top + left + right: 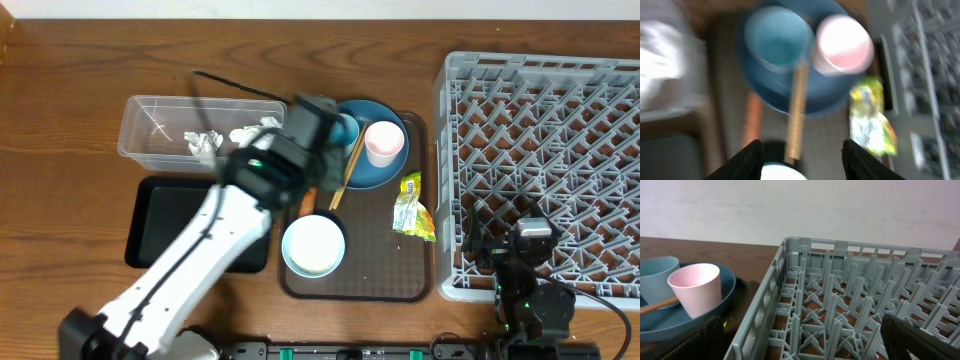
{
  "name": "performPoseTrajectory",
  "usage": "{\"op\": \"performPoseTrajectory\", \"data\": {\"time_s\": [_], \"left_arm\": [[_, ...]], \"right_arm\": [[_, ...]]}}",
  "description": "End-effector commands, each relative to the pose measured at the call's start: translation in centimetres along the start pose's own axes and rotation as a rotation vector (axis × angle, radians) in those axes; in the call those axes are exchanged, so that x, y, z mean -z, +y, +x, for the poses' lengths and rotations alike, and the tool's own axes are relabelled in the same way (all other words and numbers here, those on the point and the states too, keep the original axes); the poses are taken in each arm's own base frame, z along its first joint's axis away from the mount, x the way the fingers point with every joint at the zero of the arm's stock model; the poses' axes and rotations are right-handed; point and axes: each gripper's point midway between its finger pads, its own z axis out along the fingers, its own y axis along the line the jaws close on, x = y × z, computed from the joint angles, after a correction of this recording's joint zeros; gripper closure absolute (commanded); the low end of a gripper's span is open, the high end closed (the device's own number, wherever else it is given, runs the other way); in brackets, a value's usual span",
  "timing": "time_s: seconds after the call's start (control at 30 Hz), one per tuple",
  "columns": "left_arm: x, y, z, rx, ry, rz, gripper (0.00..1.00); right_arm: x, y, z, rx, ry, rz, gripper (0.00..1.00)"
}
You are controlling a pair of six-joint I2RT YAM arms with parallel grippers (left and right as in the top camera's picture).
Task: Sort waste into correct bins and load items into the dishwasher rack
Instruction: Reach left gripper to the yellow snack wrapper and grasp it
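The brown tray holds a dark blue plate (385, 172) with a pale pink cup (384, 143), a light blue cup (347, 128) and chopsticks (347, 172). In front are a white bowl (314, 245), a yellow-green wrapper (412, 208) and a partly hidden carrot (308, 200). White tissue (205, 143) lies in the clear tub (145, 120); the black tray (165, 225) is in front of it. My left gripper (322, 125) is open and empty above the plate; its blurred view (802, 150) shows cups, chopsticks (796, 115) and wrapper (870, 120). My right gripper (800, 340) is open over the grey rack (540, 150). Rice grains cannot be made out.
The brown serving tray (420, 290) lies between the bins and the rack. The rack (850, 295) holds nothing and its near left wall stands right beside the tray. My left arm crosses over the black tray and the tub's right end.
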Motion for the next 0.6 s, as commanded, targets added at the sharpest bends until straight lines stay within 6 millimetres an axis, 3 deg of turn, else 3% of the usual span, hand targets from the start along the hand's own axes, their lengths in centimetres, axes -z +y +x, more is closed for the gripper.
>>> {"op": "performPoseTrajectory", "data": {"time_s": [0.0,0.27,0.33,0.57], "left_arm": [[-1.9,-2.8,2.4,0.024,0.084,0.034,0.46],[-6.8,-8.3,5.8,-0.043,0.152,0.098,0.46],[-7.9,-9.0,6.5,-0.026,0.165,0.099,0.40],[-10.3,-9.9,8.1,0.020,0.199,0.088,0.37]], "right_arm": [[0.0,-0.2,0.1,-0.013,0.000,0.010,0.01],[0.0,-0.2,0.1,-0.013,0.000,0.010,0.01],[0.0,-0.2,0.1,-0.013,0.000,0.010,0.01],[0.0,-0.2,0.1,-0.013,0.000,0.010,0.01]]}}
